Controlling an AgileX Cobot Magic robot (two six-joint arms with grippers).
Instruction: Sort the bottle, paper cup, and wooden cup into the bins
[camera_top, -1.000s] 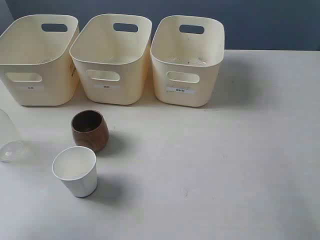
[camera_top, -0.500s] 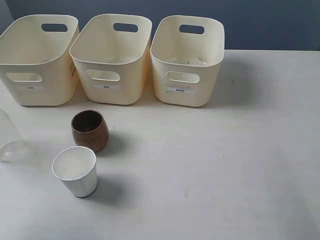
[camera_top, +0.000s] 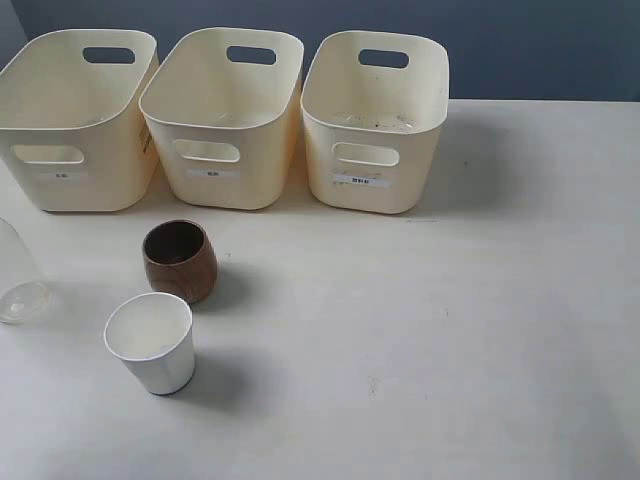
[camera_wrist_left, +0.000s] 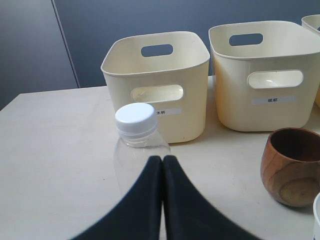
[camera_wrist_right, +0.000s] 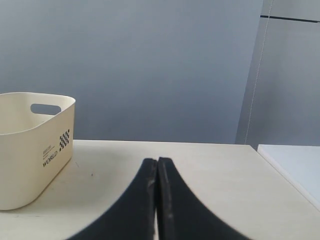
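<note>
Item 1. bottle (camera_top: 12, 282): clear plastic, white screw cap; at the far left edge of the desk (camera_top: 460, 330), partly cut by the frame in the exterior view; in front of the left bin, well apart from it. Upright or lying: cannot tell.

Item 2. left claw (camera_wrist_left: 162, 159): clenched, black jaws pressed together, nothing between; tips just short of the bottle (camera_wrist_left: 137, 142), cap beyond them.

Item 3. left bin (camera_top: 110, 150): cream, oval handle cut-outs, small front label; first of three bins in a row at the back of the desk.

Item 4. paper cup (camera_top: 152, 345): white, tapered, upright, mouth up; nearest the front edge, just in front of the wooden cup, not touching.

Item 5. wooden cup (camera_top: 181, 262): brown, rounded, dark inside, upright; in front of the gap between left and middle bins.

Item 6. middle bin (camera_top: 255, 150): same pattern, close beside its neighbours.

Item 7. right bin (camera_top: 385, 140): same pattern; last in the row.

Item 8. right claw (camera_wrist_right: 157, 161): clenched, jaws together, grasping nothing; above bare desk.
</note>
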